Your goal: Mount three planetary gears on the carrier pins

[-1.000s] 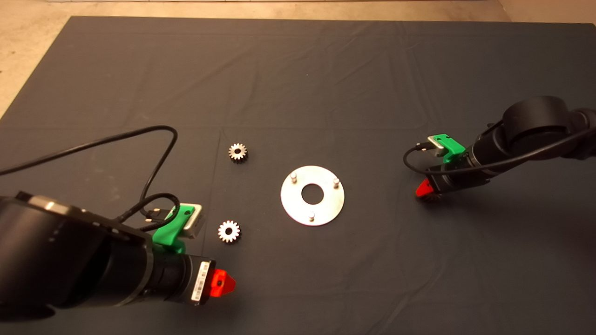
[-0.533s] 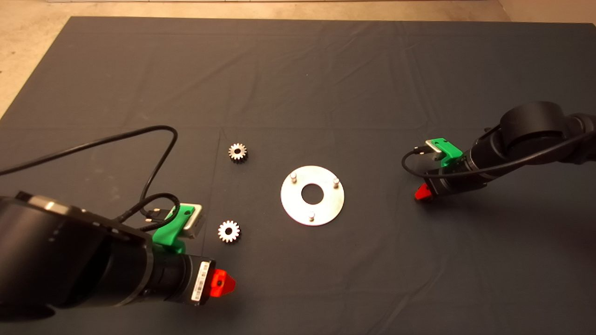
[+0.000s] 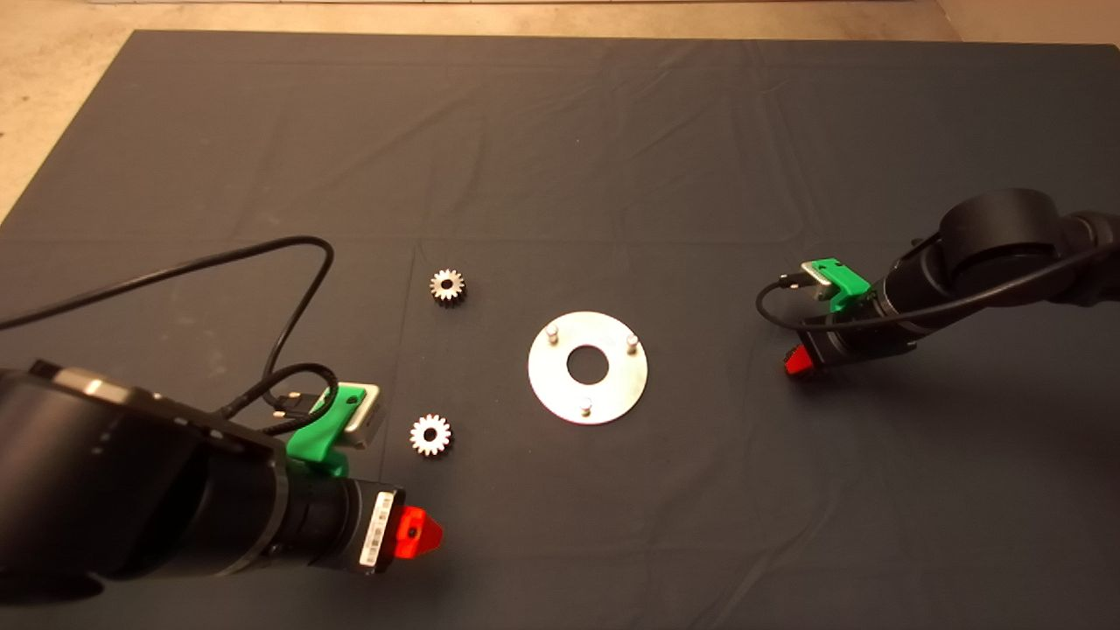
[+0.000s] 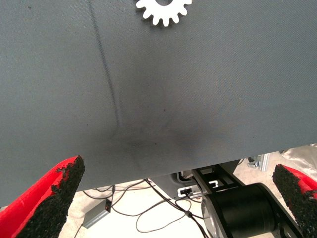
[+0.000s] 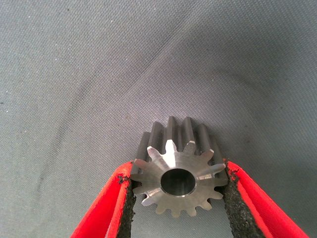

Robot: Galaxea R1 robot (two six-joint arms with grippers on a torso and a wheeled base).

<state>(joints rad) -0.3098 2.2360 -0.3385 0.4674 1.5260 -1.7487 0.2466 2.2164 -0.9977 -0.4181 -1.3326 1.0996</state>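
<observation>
The round metal disc [image 3: 612, 394] lies mid-mat with three carrier pins [image 3: 552, 333] standing bare on it. Two planetary gears lie flat left of the disc, one farther back [image 3: 447, 285] and one nearer [image 3: 430, 435]. My right gripper [image 3: 796, 360] is low over the mat to the right of the disc. In the right wrist view its pads [image 5: 233, 203] are shut on a third gear [image 5: 178, 173], pressing its teeth from both sides. My left gripper [image 3: 420, 532] waits open at the lower left, with the nearer gear [image 4: 164, 10] just beyond it.
A black cable [image 3: 289, 289] loops over the mat from the left arm. The mat's front edge, with floor cables and a black robot part [image 4: 237, 213] beyond it, shows in the left wrist view. Bare mat surrounds the disc.
The right wrist has tilted and shifted slightly. The gear's teeth, seen under its red fingers a second ago, are now hidden in the head view. The left arm has not moved.
</observation>
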